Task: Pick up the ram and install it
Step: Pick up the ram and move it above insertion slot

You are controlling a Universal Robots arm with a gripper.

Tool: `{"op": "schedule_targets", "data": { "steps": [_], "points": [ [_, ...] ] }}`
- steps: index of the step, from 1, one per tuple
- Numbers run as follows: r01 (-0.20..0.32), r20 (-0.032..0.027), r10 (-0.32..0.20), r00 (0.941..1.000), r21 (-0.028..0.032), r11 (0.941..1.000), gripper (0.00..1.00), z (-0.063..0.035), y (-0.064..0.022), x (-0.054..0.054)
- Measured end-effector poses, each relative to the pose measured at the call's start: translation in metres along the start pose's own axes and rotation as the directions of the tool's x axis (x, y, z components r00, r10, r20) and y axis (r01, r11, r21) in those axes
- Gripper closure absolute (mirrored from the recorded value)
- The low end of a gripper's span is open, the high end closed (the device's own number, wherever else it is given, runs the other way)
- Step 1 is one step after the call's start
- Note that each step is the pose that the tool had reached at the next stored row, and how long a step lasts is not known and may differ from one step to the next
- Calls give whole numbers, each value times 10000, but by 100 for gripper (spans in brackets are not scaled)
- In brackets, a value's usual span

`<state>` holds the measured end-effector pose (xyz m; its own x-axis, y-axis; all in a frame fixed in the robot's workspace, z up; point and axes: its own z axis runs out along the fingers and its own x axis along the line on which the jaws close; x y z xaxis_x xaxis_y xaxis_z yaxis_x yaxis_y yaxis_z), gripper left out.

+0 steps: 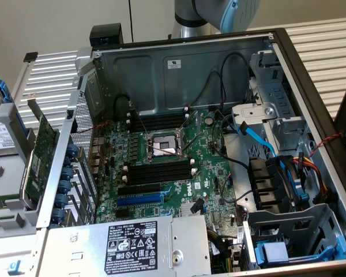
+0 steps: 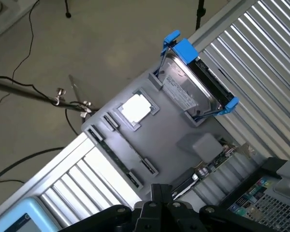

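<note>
The ram (image 2: 114,155), as far as you can judge, is a long thin dark stick standing on edge in a groove of the grey tray (image 2: 159,137). It runs along the tray side farthest from the hard drive (image 2: 188,87), and nothing grips it. Your gripper (image 2: 161,191) hangs above the tray near one end of that groove, its jaws pressed together and pinching nothing. The step in hand looks like the reach for the stick. You do it well by squaring the jaws across the board's thin faces, not along its length, and by aiming for the middle of the stick so it lifts level. Keep clear of the groove's walls and of the expansion card (image 2: 215,164), which stands at the tray edge closest to the gripper. On the tray you can count two rams, one pale square processor (image 2: 135,107) between the rams and the hard drive, one hard drive in a blue caddy, and one expansion card. The open computer case (image 1: 179,63) lies to the exterior view's right of the tray. It holds one processor socket (image 1: 163,145) with two banks of black memory slots (image 1: 158,172), one on each side of the socket.
</note>
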<state>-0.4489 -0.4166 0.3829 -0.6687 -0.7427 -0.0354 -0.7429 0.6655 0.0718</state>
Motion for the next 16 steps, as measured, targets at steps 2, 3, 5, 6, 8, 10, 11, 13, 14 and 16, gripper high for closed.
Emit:
{"op": "schedule_targets", "data": {
  "steps": [2, 3, 5, 6, 8, 10, 11, 13, 14, 16],
  "points": [
    [366, 12, -366, 9993, -48, 9993, 89, 6, 1, 2],
    [546, 15, -546, 9985, -67, 9985, 89, 8, 2, 2],
    [908, 4, -908, 9959, -91, 9958, 89, 11, 2, 3],
    [1094, -9, -1094, 9940, -99, 9940, 89, 12, 2, 4],
    [1454, -32, -1454, 9894, -115, 9893, 89, 12, 2, 4],
    [1801, -57, -1802, 9836, -132, 9836, 89, 11, 2, 4],
    [1994, -69, -1995, 9799, -141, 9798, 89, 11, 2, 4],
    [2344, -91, -2345, 9721, -160, 9720, 89, 11, 2, 4],
    [2517, -102, -2519, 9677, -169, 9677, 89, 11, 2, 4],
    [2868, -124, -2870, 9578, -189, 9578, 89, 11, 2, 4]
  ]
}}
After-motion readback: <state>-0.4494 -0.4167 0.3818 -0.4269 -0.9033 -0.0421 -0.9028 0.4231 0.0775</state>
